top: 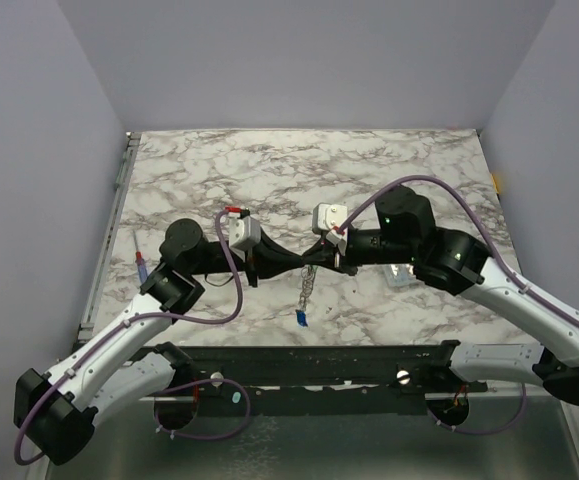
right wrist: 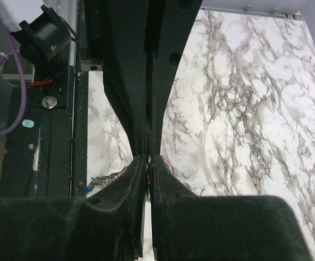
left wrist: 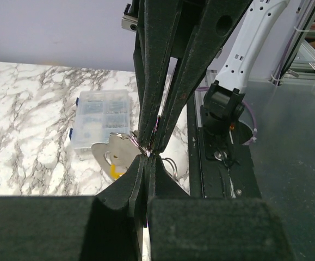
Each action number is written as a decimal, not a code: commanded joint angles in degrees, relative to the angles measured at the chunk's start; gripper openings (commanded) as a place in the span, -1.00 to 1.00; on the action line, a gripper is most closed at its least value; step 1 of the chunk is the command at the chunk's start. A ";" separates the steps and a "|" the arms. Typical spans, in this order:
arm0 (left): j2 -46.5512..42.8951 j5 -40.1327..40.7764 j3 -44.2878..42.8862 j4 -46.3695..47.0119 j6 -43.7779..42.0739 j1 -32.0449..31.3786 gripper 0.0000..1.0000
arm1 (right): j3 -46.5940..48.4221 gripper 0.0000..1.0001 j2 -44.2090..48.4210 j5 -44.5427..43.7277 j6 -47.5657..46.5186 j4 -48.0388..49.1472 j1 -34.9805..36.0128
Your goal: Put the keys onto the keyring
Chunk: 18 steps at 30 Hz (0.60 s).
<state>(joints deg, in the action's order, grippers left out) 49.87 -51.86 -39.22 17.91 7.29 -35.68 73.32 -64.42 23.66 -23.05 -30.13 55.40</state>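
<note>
In the top view my left gripper [top: 299,264] and right gripper [top: 319,258] meet tip to tip above the middle of the table. Both are shut on the thin wire keyring [left wrist: 172,165], whose loops show beside the tips in both wrist views [right wrist: 168,164]. Its fine chain [top: 306,290] hangs down to a blue key [top: 299,319]. In the left wrist view a silvery key with a yellow head [left wrist: 115,171] shows just left of my left gripper [left wrist: 148,155]. A sliver of green and red shows between the pads of my right gripper [right wrist: 148,159].
A small clear plastic box [top: 401,276] lies under the right arm and also shows in the left wrist view [left wrist: 100,120]. A red-and-blue pen [top: 141,264] lies at the table's left edge. The black base rail [top: 319,360] runs along the near edge.
</note>
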 commanded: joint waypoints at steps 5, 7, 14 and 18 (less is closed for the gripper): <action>-0.71 0.60 -2.76 -1.56 -1.79 -0.79 -1.00 | 1.82 -0.65 -0.87 0.87 -0.31 0.40 0.24; -1.37 3.13 -3.32 -4.44 -4.13 -0.79 -1.00 | 0.10 -0.46 0.82 -0.80 0.80 1.56 0.24; -2.22 6.55 -3.97 -7.14 -6.56 -0.79 -1.00 | -7.84 0.06 8.54 -9.22 4.36 6.66 0.24; -2.53 7.95 -3.85 -7.44 -6.93 -0.79 -1.00 | -9.97 0.07 10.01 -9.63 5.49 6.79 0.24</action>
<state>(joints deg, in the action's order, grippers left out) 48.47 -46.76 -41.34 10.74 2.07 -36.14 65.43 -55.61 17.26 -19.73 -25.87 55.44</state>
